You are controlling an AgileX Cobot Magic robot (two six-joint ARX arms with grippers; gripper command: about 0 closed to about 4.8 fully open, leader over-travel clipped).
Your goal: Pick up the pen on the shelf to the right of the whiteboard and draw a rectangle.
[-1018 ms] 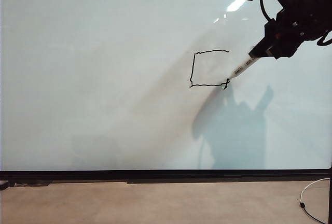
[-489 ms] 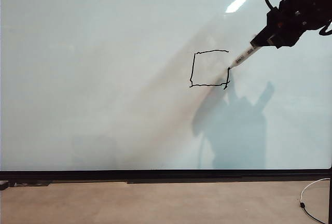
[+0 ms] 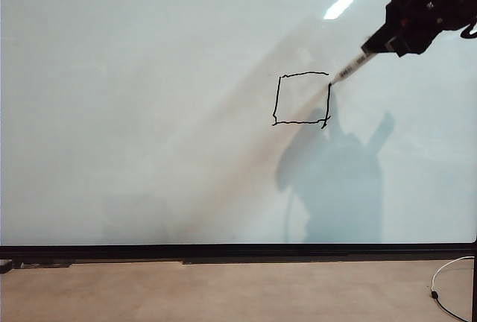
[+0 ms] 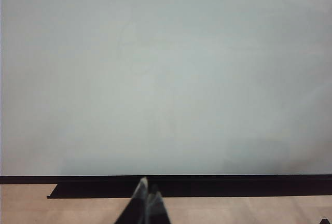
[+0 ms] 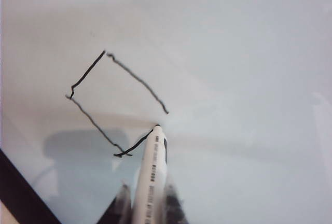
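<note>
My right gripper (image 3: 376,42) (image 5: 148,198) is at the upper right of the whiteboard (image 3: 149,113) and is shut on the pen (image 3: 350,66) (image 5: 150,177), a slim white marker with dark print. Its black tip touches the board at the upper part of the right side of the rectangle (image 3: 302,98) (image 5: 111,102), a small wobbly black outline. A short gap shows between the right side and the top line. My left gripper (image 4: 148,190) is shut and holds nothing; it points at the board's black bottom edge, far from the drawing.
The whiteboard's black bottom edge (image 3: 238,251) runs along a tan floor strip (image 3: 223,292). A white cable (image 3: 447,277) lies at the lower right. The arm's shadow (image 3: 335,180) falls on the board below the drawing.
My right gripper has moved up the board with the pen, drawing the rectangle's right side upward from the lower right corner. The left gripper has not moved.
</note>
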